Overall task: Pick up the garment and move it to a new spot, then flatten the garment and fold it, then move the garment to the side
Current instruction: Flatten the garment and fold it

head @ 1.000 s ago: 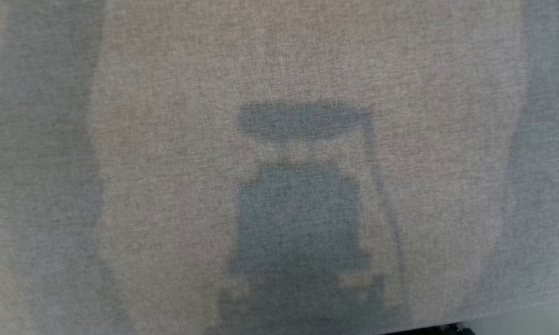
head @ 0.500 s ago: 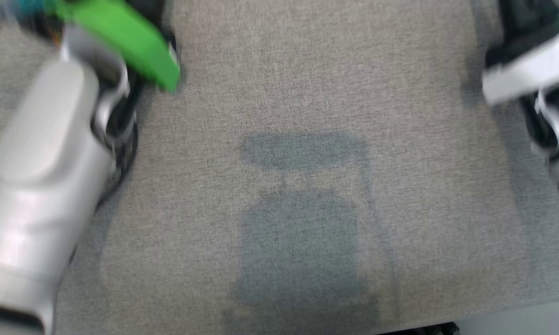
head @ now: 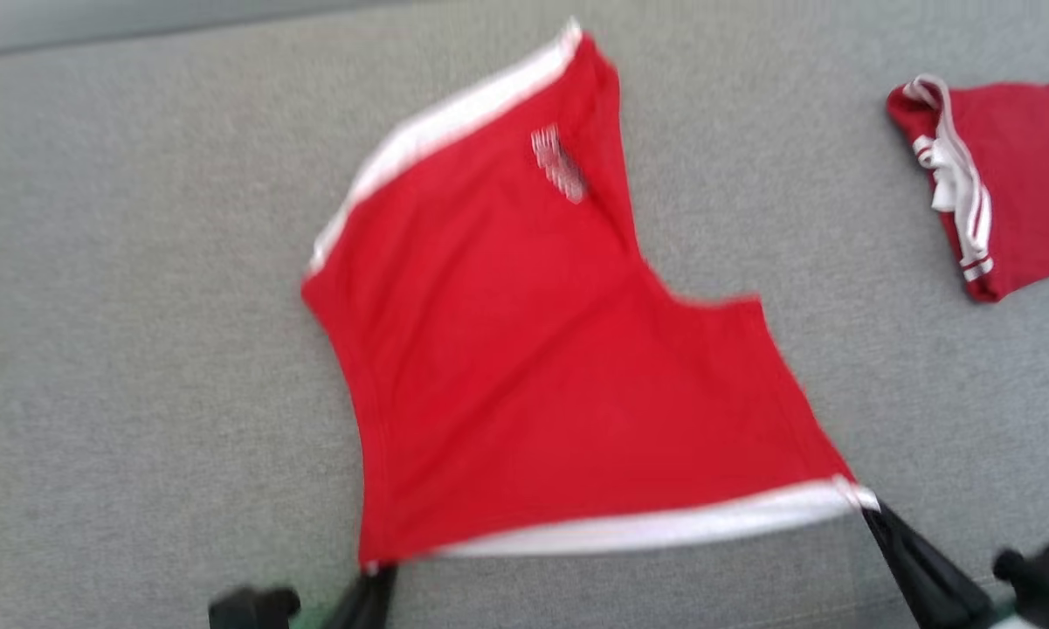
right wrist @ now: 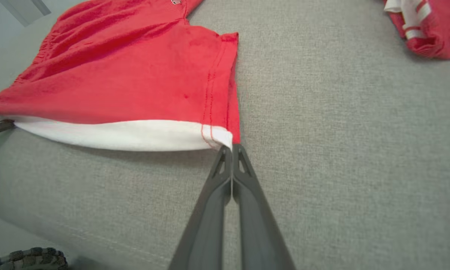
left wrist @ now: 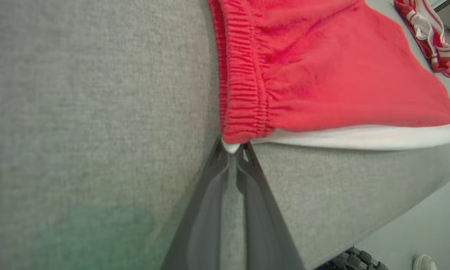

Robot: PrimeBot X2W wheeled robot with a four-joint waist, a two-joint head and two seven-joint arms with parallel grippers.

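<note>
The garment (head: pixel 533 349) is a pair of red shorts with white side stripes, spread on the grey cloth surface (head: pixel 122 332). My left gripper (head: pixel 376 572) is shut on its near left corner, at the elastic waistband (left wrist: pixel 243 93). My right gripper (head: pixel 869 507) is shut on its near right corner, at the leg hem (right wrist: pixel 219 97). The white stripe (head: pixel 655 528) is stretched taut between the two grippers. In the left wrist view the left gripper (left wrist: pixel 232 148) pinches the white corner; in the right wrist view the right gripper (right wrist: pixel 231 148) pinches the stitched corner.
A second red garment with white stripes (head: pixel 996 183) lies bunched at the far right. The surface's far edge (head: pixel 140 39) runs along the top left. The near edge (left wrist: pixel 378 232) drops to the floor, where a shoe (left wrist: pixel 427 262) shows.
The head camera has swung from bare cloth with the robot's shadow to the shorts. Half a second ago both pale forearms crossed the view; now only the finger ends show, holding the shorts.
</note>
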